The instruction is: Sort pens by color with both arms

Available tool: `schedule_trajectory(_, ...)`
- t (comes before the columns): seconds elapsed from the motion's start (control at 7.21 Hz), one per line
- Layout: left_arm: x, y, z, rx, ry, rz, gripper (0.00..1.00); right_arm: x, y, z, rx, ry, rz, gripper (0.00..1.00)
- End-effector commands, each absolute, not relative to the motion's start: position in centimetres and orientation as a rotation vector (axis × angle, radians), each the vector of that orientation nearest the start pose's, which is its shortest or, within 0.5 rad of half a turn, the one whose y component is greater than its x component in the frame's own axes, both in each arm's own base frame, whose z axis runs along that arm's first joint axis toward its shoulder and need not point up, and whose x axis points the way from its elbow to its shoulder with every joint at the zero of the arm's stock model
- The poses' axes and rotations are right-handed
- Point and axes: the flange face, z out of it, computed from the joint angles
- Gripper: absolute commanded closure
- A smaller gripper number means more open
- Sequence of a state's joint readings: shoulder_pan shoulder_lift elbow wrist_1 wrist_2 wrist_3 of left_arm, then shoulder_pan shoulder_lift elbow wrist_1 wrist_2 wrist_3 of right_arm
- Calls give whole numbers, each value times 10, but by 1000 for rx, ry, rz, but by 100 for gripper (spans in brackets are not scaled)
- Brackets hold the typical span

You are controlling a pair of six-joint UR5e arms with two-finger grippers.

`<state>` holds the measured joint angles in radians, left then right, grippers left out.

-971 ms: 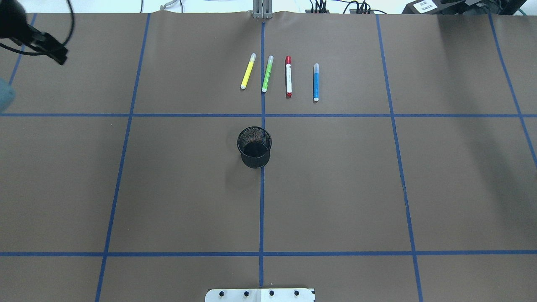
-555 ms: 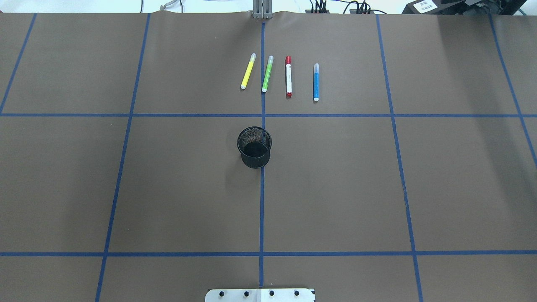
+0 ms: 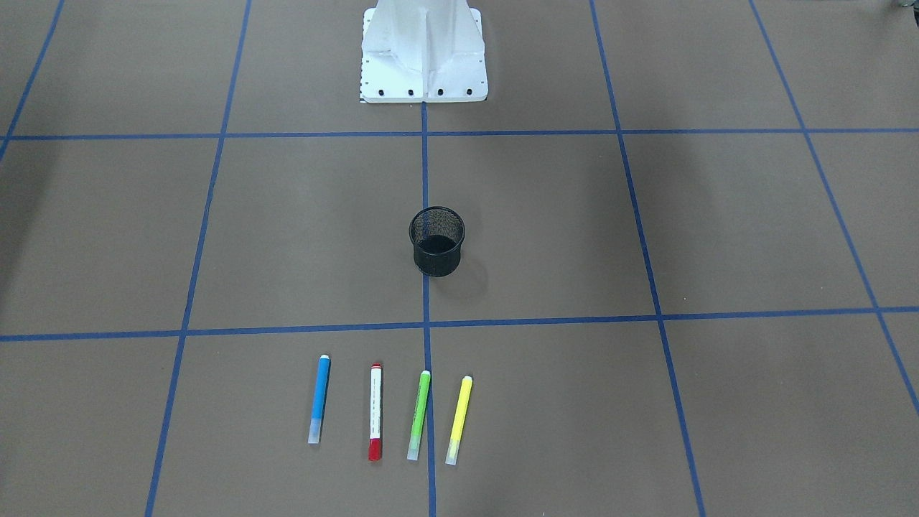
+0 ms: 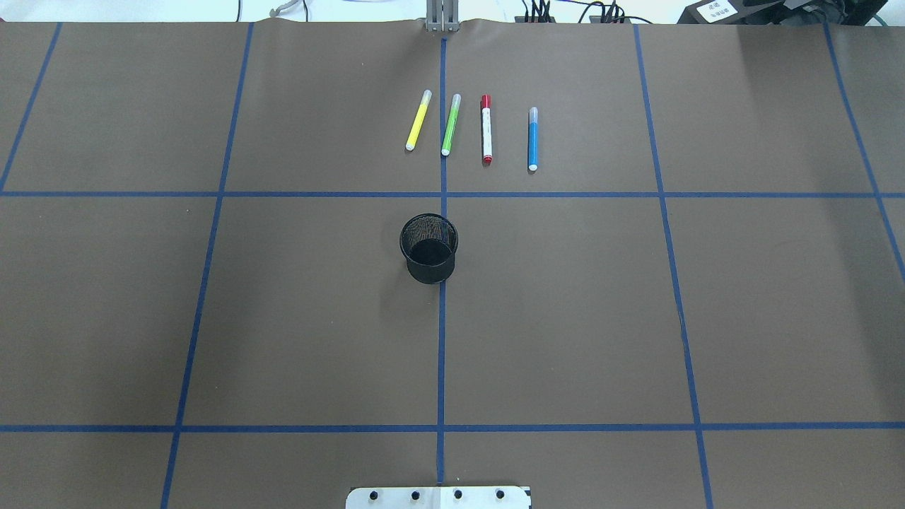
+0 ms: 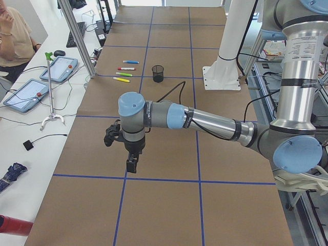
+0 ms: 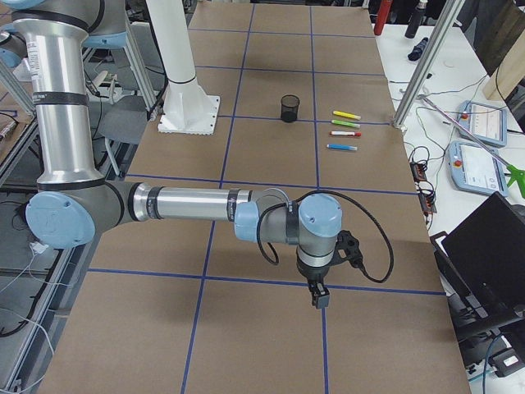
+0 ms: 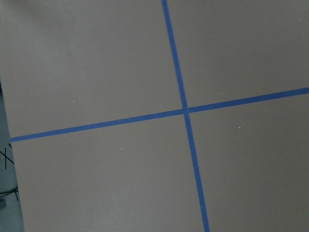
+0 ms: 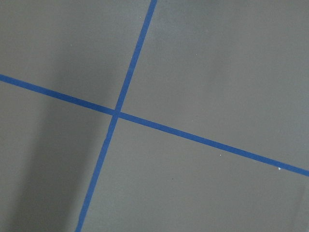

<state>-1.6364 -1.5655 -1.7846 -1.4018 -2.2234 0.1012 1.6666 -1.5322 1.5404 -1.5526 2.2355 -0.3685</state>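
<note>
Four pens lie side by side at the far end of the table: yellow (image 4: 418, 120), green (image 4: 450, 125), a white one with a red cap (image 4: 486, 129), and blue (image 4: 533, 139). In the front-facing view they run blue (image 3: 319, 399), white and red (image 3: 375, 420), green (image 3: 419, 415), yellow (image 3: 459, 419). My left gripper (image 5: 132, 165) shows only in the left side view, pointing down over the table's left end, far from the pens. My right gripper (image 6: 318, 297) hangs the same way over the right end. I cannot tell whether either is open or shut.
A black mesh cup (image 4: 428, 247) stands upright mid-table, on the centre tape line. The white pedestal base (image 3: 423, 50) sits at the robot's edge. A seated person (image 5: 13, 31) and tablets (image 5: 57, 69) are beside the far side bench. A laptop (image 6: 484, 263) is off the right end.
One second ago the left arm's black gripper showed at the overhead view's top left corner. It has left that view. The pens and cup have not moved.
</note>
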Motion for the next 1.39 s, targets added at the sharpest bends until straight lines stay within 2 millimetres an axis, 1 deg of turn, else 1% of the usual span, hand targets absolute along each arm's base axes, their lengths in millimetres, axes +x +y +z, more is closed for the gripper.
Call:
schedule_trajectory(0.0,-117,-450,599,87,751,-18,0,119,-482,687,167,-648,-266,0)
schedule_trajectory(0.14,-116,-452,592,102,747,-6,0,119,-478,687,182,-640,-281,0)
schedule_trajectory(0.28,-115,-453,589,111,752,7,0,118,-476,687,212,-634,-294,0)
schedule_trajectory(0.42,-113,-456,585,145,749,28,0,117,-466,694,222,-637,-296,0)
schedule_trajectory(0.55,-112,-453,591,145,749,28,0,117,-464,698,215,-640,-281,0)
schedule_trajectory(0.69,-112,-451,596,136,749,24,0,116,-469,692,217,-648,-280,0)
schedule_trajectory(0.83,-112,-451,594,139,750,25,0,112,-468,690,218,-689,-265,0)
schedule_trajectory(0.97,-112,-446,600,127,752,18,0,109,-470,688,194,-716,-191,0)
schedule_trajectory(1.11,-111,-444,601,126,752,19,0,106,-472,685,173,-724,-134,0)
schedule_trajectory(1.25,-111,-440,603,120,752,16,0,104,-474,685,175,-724,-137,0)
